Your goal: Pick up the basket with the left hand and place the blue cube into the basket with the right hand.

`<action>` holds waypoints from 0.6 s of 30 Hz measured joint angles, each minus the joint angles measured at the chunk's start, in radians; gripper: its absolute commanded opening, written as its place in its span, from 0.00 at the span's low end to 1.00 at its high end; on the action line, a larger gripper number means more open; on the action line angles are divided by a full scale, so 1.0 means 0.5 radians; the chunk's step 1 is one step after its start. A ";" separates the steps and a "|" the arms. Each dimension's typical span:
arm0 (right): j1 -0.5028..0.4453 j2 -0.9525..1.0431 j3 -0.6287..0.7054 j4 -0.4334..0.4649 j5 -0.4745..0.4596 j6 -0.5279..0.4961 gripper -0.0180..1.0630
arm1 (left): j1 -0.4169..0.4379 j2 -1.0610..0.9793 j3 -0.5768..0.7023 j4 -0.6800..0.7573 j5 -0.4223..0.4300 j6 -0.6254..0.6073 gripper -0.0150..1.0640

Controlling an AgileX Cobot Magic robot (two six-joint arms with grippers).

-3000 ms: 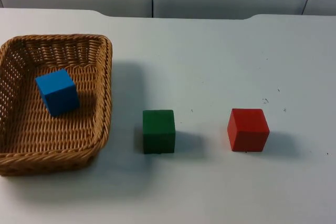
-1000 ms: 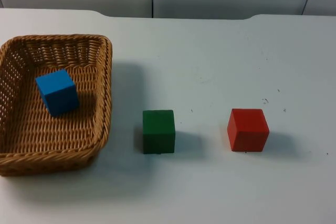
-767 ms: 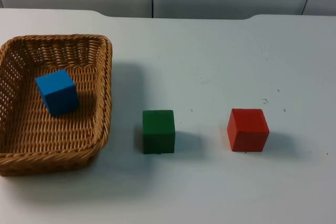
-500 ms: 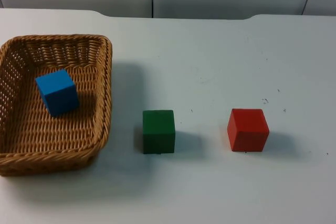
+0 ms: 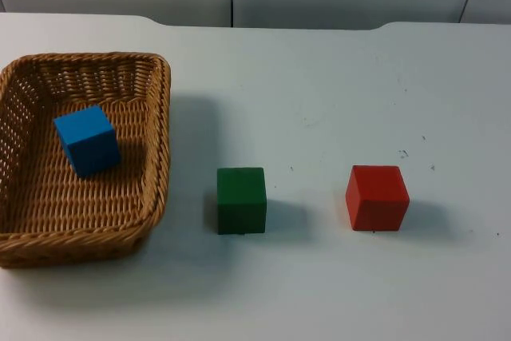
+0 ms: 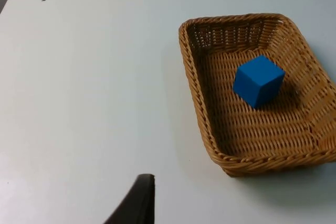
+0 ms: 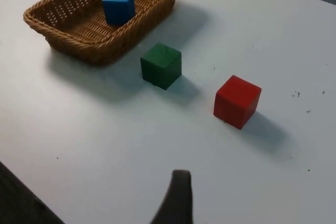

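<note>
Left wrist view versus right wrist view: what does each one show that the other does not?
The left wrist view alone has the left gripper's black fingertip, standing off from the basket. The right wrist view alone has the green cube, the red cube and the right gripper's fingertip. Both show the wicker basket resting on the white table, with the blue cube already inside it.

Blue cube (image 5: 87,140) lies inside the wicker basket (image 5: 156,157), which sits on the table
</note>
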 measured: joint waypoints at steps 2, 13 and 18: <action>0.000 0.000 0.000 0.000 0.000 0.000 0.75 | 0.000 0.000 0.000 0.000 0.000 0.000 0.99; 0.000 0.000 0.000 0.000 0.000 -0.044 0.99 | 0.000 0.000 0.000 0.000 0.000 0.000 0.99; 0.000 0.000 0.000 0.000 0.000 -0.044 0.99 | 0.000 0.000 0.000 0.000 0.000 0.000 0.99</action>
